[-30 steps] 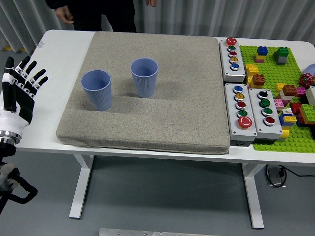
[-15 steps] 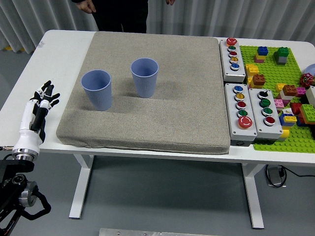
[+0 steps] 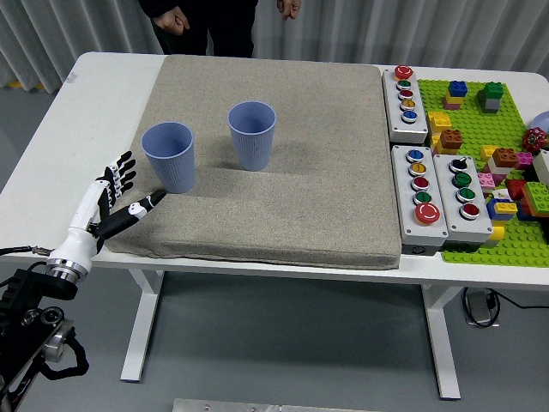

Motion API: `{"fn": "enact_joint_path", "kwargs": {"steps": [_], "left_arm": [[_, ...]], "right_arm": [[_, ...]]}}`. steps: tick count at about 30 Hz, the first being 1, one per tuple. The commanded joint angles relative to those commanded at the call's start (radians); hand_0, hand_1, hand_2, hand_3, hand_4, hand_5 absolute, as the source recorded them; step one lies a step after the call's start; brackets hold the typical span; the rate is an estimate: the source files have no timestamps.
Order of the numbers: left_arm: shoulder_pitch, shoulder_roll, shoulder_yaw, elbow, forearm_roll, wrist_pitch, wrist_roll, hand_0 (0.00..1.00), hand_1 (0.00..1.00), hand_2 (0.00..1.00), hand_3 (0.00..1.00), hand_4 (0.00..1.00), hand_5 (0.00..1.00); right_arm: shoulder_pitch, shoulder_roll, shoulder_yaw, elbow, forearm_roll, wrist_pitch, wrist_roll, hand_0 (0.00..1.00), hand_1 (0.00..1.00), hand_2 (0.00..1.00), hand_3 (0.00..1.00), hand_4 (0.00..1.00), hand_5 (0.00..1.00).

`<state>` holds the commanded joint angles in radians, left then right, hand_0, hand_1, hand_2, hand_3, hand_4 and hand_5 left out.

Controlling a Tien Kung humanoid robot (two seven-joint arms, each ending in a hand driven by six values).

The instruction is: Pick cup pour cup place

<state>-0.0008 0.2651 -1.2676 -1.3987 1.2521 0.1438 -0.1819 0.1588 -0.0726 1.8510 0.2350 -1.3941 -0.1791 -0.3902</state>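
Observation:
Two blue paper cups stand upright on a grey mat (image 3: 283, 172): the left cup (image 3: 168, 156) near the mat's left edge, the other cup (image 3: 252, 135) further back and to its right. My left hand (image 3: 120, 199) reaches in from the lower left, fingers spread and holding nothing. Its thumb tip lies just below and left of the left cup's base, a small gap apart. My right arm is out of view.
Three grey button boxes (image 3: 420, 196) sit right of the mat. A green baseplate (image 3: 480, 120) with several coloured bricks fills the table's right end. A person stands at the far side, hands (image 3: 178, 19) hanging at the table's back edge.
My left hand has swung in from the table's left edge toward the left cup and turned palm-in with fingers spread. The person has shifted to the right. The cups have not moved.

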Motion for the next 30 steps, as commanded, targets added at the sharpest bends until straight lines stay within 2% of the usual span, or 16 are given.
{"fn": "enact_joint_path", "kwargs": {"steps": [4, 11, 18, 23, 30], "left_arm": [[-0.022, -0.003, -0.001, 0.024, -0.013, 0.001, -0.003, 0.933, 0.976, 0.998, 0.998, 0.998, 0.426], [-0.088, -0.006, 0.018, 0.102, -0.025, 0.011, -0.005, 0.939, 0.972, 0.998, 0.998, 0.998, 0.439], [-0.131, -0.011, 0.045, 0.146, -0.020, 0.004, -0.003, 0.940, 0.968, 0.998, 0.998, 0.998, 0.445], [-0.163, 0.008, 0.099, 0.165, -0.028, -0.003, -0.002, 0.940, 0.965, 0.998, 0.998, 0.998, 0.448], [-0.207, 0.024, 0.126, 0.189, -0.050, -0.014, -0.004, 0.938, 0.963, 0.998, 0.998, 0.998, 0.452]], "right_arm": [[0.002, 0.000, 0.000, 0.000, 0.001, 0.000, 0.000, 0.693, 0.661, 0.612, 0.618, 0.017, 0.458], [0.005, -0.001, -0.003, -0.001, 0.007, -0.003, 0.002, 0.693, 0.661, 0.612, 0.618, 0.014, 0.455], [0.008, -0.001, -0.001, -0.001, 0.005, -0.004, 0.002, 0.692, 0.661, 0.612, 0.618, 0.013, 0.454], [0.012, -0.002, -0.002, -0.002, 0.012, -0.006, 0.003, 0.692, 0.661, 0.612, 0.618, 0.013, 0.453], [0.016, -0.004, -0.006, -0.002, 0.020, -0.007, 0.004, 0.692, 0.661, 0.612, 0.618, 0.013, 0.454]]}}
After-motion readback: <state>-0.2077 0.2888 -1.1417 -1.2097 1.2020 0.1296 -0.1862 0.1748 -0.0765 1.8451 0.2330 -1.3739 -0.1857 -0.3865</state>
